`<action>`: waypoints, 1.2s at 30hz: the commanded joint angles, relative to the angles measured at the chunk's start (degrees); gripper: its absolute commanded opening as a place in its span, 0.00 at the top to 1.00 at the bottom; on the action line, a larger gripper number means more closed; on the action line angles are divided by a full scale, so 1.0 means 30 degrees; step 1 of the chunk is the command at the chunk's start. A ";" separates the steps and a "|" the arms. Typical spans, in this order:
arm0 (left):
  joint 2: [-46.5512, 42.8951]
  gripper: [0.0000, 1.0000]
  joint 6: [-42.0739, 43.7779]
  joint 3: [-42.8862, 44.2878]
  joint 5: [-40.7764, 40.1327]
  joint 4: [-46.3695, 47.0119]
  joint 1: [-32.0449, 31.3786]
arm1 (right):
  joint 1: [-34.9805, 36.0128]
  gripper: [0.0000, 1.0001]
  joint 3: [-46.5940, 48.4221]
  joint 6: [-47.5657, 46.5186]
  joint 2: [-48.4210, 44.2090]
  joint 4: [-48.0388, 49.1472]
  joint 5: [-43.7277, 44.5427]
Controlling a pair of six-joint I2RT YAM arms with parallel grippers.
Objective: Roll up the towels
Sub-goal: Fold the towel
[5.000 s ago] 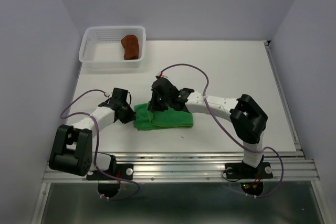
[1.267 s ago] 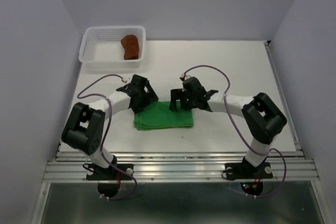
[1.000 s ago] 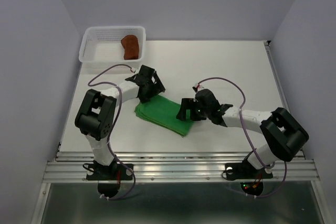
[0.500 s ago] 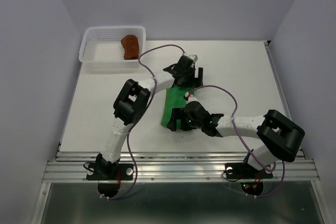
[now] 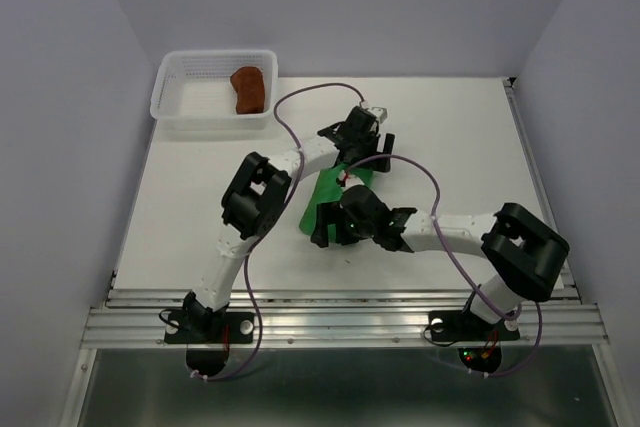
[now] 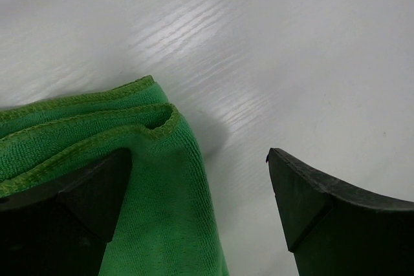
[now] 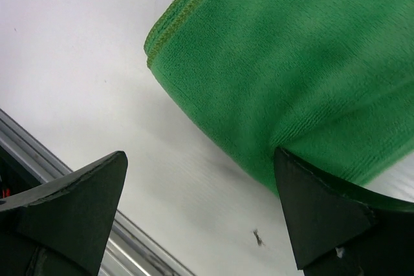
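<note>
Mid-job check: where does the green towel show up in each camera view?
Top external: green towel near the picture's centre, lying on the table.
Left wrist: lower left, layered edges showing.
Right wrist: upper right, one corner at top centre.
Shared landmark: the white table around it.

We see our right pincer (image 7: 200,154) spread wide above the white table (image 7: 77,63), one finger over the edge of the folded green towel (image 7: 291,63).

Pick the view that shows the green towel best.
Right wrist: the green towel fills much of the frame, its surface and stacked folded edges sharp. Left wrist shows only one corner with layered hems. Top external shows just a strip; the rest is covered.
</note>
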 commanded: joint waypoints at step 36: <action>-2.7336 0.01 -1.2844 -2.2676 -0.9219 -0.7653 0.2875 | 0.3131 0.00 0.6258 -1.7322 0.0727 -1.0225 0.5739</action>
